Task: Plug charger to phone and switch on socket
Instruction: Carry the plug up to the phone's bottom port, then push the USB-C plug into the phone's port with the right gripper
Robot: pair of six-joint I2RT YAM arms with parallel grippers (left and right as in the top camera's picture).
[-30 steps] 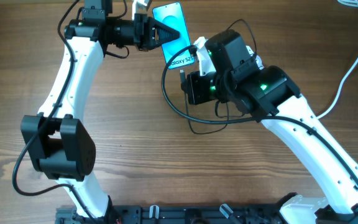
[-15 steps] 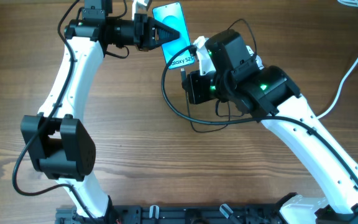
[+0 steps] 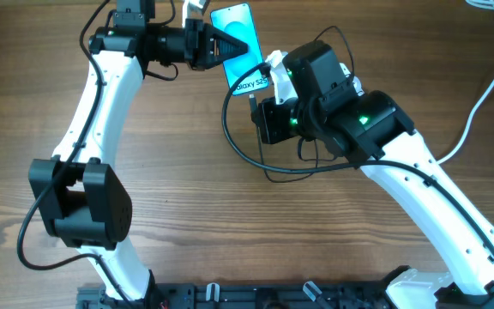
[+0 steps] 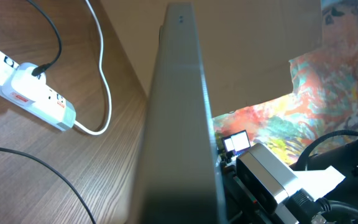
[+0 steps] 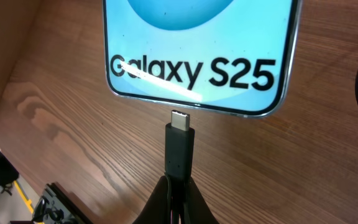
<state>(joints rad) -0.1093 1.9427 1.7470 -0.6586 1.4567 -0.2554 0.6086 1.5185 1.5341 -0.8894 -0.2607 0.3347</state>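
The left hand is clamped on the flat cyan-screened smartphone, seen edge-on from its wrist. Right at the phone's lower short edge, not seated, sits the metal tip of the thin black charger cable, pinched tight in the right hand

Both arms wear glossy white shells over their long links, with matte black housings at the joints. The left arm has a bulky, rounded black joint low down, and a thin black cable loops out beside it. The right arm shows small green lights glowing on its black wrist housings. The left gripper is black, its fingers tapering to a wedge. The right gripper has dark fingers that narrow to a point.
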